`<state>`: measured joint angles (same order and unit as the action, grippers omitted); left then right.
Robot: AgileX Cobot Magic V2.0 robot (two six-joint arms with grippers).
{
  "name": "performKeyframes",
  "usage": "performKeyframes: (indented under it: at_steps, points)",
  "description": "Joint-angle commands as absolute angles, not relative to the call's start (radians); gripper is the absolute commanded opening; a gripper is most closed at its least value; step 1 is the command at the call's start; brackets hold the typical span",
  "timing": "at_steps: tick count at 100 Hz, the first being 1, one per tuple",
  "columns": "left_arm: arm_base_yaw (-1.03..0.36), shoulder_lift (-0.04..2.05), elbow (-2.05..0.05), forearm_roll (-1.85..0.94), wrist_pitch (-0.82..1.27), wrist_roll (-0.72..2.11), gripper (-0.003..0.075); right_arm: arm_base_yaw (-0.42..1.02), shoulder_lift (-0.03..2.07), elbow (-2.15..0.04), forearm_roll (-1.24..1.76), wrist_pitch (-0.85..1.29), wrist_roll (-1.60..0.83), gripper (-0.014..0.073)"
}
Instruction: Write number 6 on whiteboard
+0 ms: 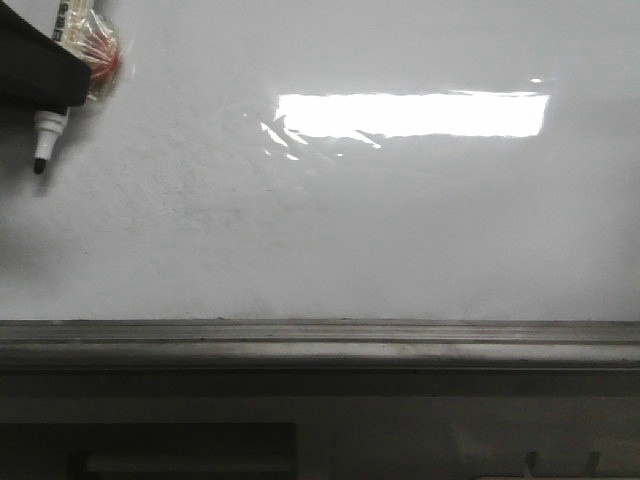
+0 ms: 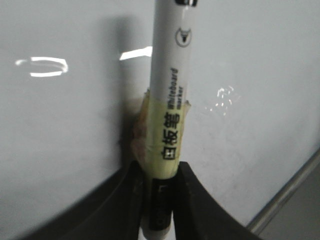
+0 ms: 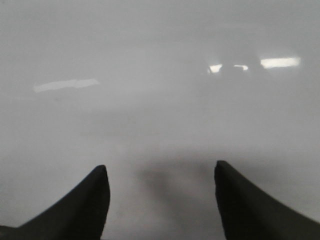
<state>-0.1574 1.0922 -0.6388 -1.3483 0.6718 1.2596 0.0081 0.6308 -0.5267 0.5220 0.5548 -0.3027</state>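
The whiteboard [image 1: 330, 230] fills the front view, glossy white with faint smudges. No number 6 shows on it. My left gripper [image 1: 45, 70] is at the top left corner of the front view, shut on a white whiteboard marker [image 1: 48, 135] whose black tip points down, close to the board. In the left wrist view the marker [image 2: 170, 100] stands between the two black fingers, wrapped in yellowish tape where they clamp it [image 2: 160, 175]. My right gripper [image 3: 160, 172] is open and empty, facing blank board [image 3: 160, 75]; it does not show in the front view.
A grey metal ledge [image 1: 320, 345] runs along the board's lower edge. A bright rectangular glare patch [image 1: 410, 113] lies on the upper middle of the board. The board's metal edge also shows in the left wrist view [image 2: 287, 192].
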Motion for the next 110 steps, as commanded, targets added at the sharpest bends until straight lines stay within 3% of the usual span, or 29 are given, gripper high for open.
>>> performKeyframes:
  at_steps: [1, 20, 39, 68, 110]
  points:
    - [-0.164, 1.056, -0.685, -1.323, 0.751, 1.293, -0.002, 0.023, 0.651, -0.564, 0.68, 0.553, -0.443, 0.0415]
    - [-0.246, 1.044, -0.756, -1.113, 0.827, 1.292, -0.002, 0.074, 0.789, -0.648, 1.057, 0.765, -0.788, 0.0415]
    - [-0.443, 1.044, -0.798, -0.949, 0.761, 1.286, -0.002, 0.138, 0.962, -0.791, 1.113, 0.966, -0.842, 0.0415]
    - [-0.673, 1.102, -0.851, -0.666, 0.642, 1.069, -0.002, 0.337, 1.113, -0.954, 1.113, 0.958, -0.833, 0.0415]
    - [-0.721, 1.138, -0.862, -0.636, 0.574, 1.027, -0.002, 0.474, 1.251, -1.044, 1.102, 0.964, -0.833, 0.0415]
